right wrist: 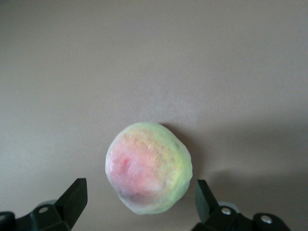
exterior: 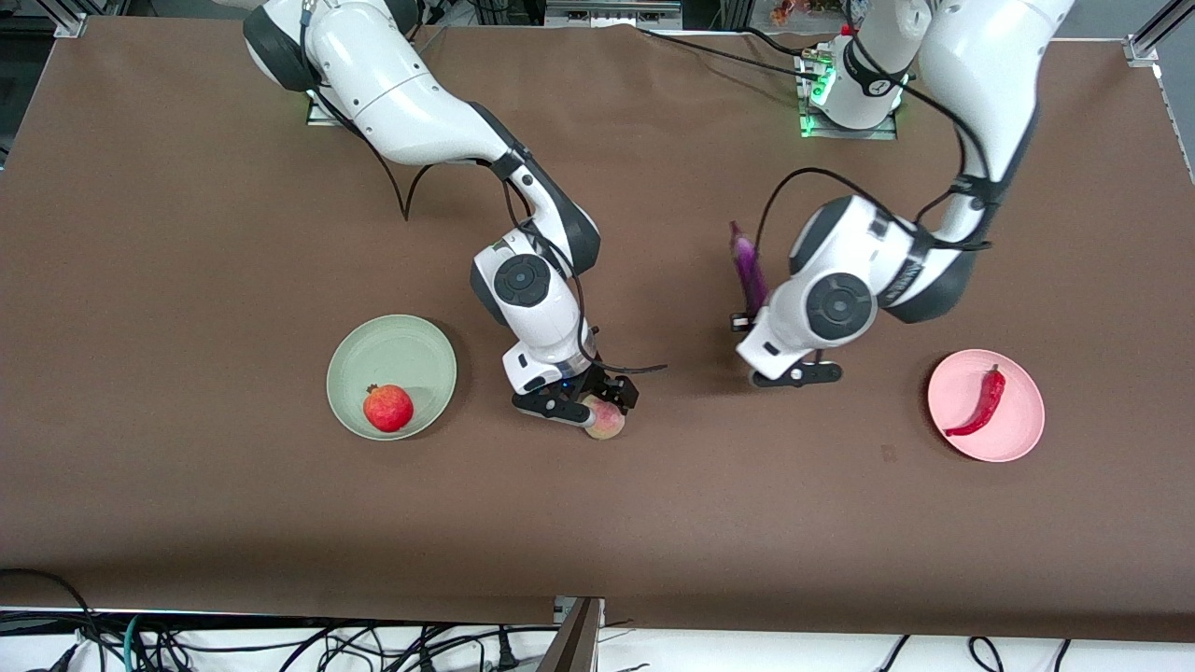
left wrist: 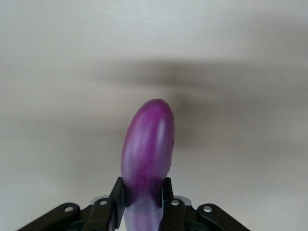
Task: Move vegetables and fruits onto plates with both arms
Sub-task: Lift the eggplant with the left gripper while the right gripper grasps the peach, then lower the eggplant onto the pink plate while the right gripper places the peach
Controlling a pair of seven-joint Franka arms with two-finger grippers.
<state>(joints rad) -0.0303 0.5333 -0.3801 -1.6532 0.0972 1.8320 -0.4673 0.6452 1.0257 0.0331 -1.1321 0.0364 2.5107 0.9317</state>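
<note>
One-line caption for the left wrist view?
Left claw shut on the purple eggplant, seen end-on above the brown table.

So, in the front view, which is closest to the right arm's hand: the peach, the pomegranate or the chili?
From the right hand:
1. Peach, between its open fingers.
2. Pomegranate, on the green plate toward the right arm's end.
3. Chili, on the pink plate toward the left arm's end.

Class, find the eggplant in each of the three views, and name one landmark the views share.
Front view: the eggplant is held above the table, partly hidden under the left arm's wrist.
Left wrist view: the eggplant fills the centre, with the left gripper shut on it.
Right wrist view: not in it; only the peach shows, between the right gripper's open fingers.
Shared landmark: the brown tabletop.
</note>
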